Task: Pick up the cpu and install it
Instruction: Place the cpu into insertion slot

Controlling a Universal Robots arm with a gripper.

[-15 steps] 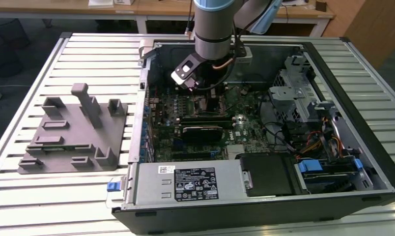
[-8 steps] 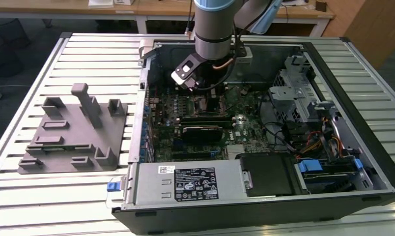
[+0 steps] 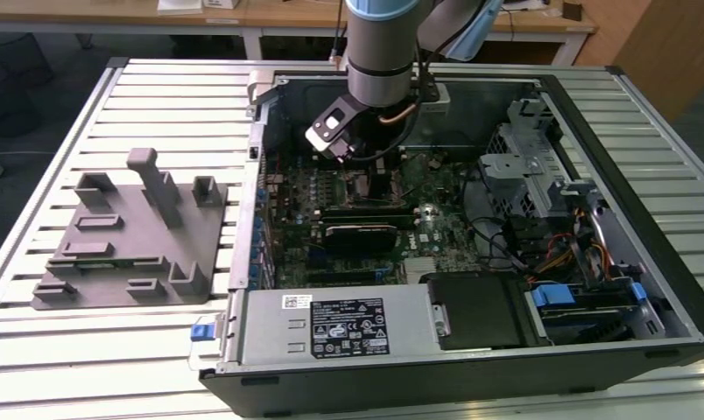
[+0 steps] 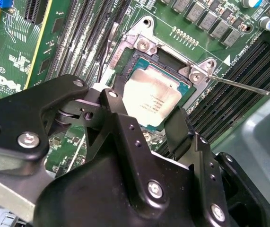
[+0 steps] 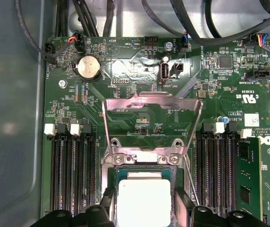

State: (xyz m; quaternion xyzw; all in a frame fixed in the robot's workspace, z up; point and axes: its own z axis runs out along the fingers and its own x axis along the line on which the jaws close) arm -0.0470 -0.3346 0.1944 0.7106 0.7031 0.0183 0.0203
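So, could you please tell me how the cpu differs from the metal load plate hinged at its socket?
The cpu is a solid square with a pale, matte top, whereas the load plate is an open frame of shinier metal. The cpu sits down at the socket, roughly level with the board, while the load plate is swung up and open, away from it. Both are silver-grey metal.

Silver-grey cpu, green motherboard — black pincer.

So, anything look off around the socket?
Nothing stands out. The cpu lies square inside the socket frame, the load plate is hinged open, and no bent or loose parts show.
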